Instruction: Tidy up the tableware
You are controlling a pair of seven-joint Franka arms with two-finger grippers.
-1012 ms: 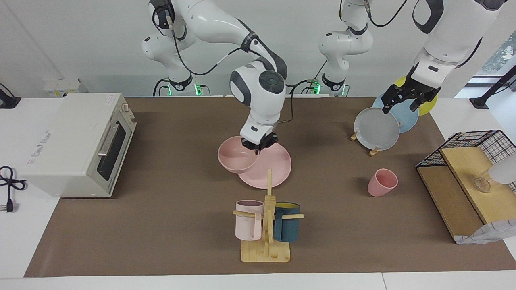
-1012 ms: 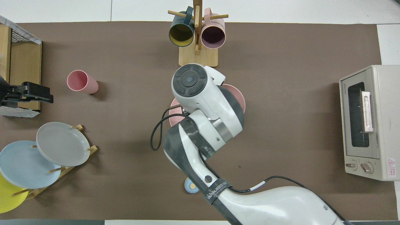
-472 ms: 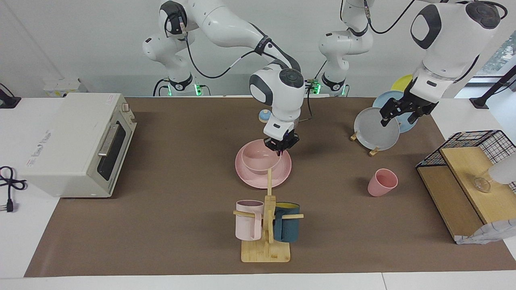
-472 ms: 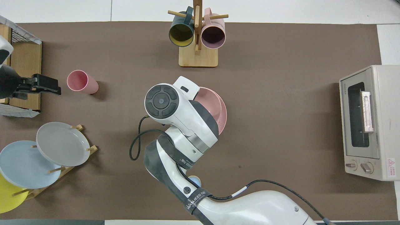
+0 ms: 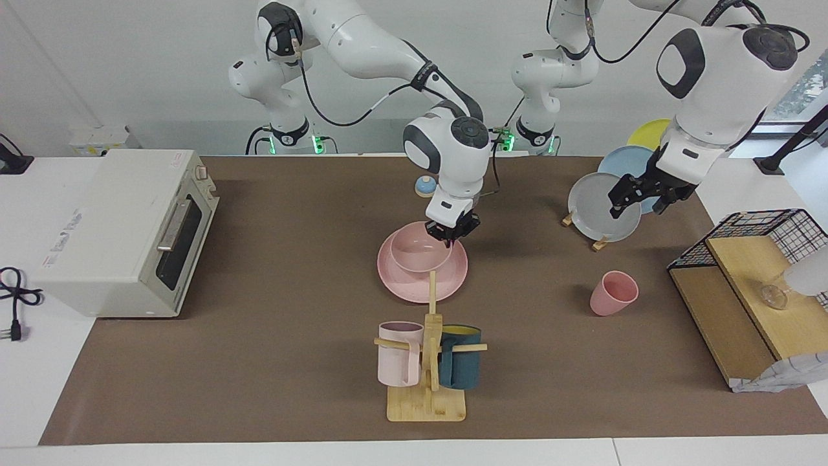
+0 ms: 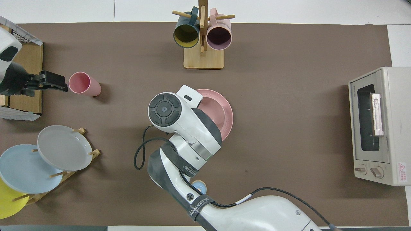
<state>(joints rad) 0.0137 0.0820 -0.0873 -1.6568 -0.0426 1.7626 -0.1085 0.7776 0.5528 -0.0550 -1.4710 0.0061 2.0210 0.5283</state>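
Note:
The pink bowl (image 5: 419, 251) is at the middle of the pink plate (image 5: 402, 286), mid-table. My right gripper (image 5: 451, 234) is shut on the bowl's rim on the side toward the left arm's end; I cannot tell whether the bowl rests on the plate. In the overhead view the right arm hides most of the bowl, and part of the plate (image 6: 226, 116) shows. The pink cup (image 5: 613, 292) stands upright toward the left arm's end. My left gripper (image 5: 639, 201) hangs open and holds nothing; from overhead the left gripper (image 6: 61, 84) is just beside the cup (image 6: 84, 84).
A toaster oven (image 5: 123, 226) stands at the right arm's end. A wooden mug tree (image 5: 427, 388) with two mugs is farther from the robots than the plate. A rack holds grey (image 5: 598, 210), blue and yellow plates. A wire-and-wood shelf (image 5: 744, 285) sits at the left arm's end.
The right gripper carried the bowl toward the left arm's end, from the plate's edge to its middle, and lowered it. The left gripper moved toward the cup.

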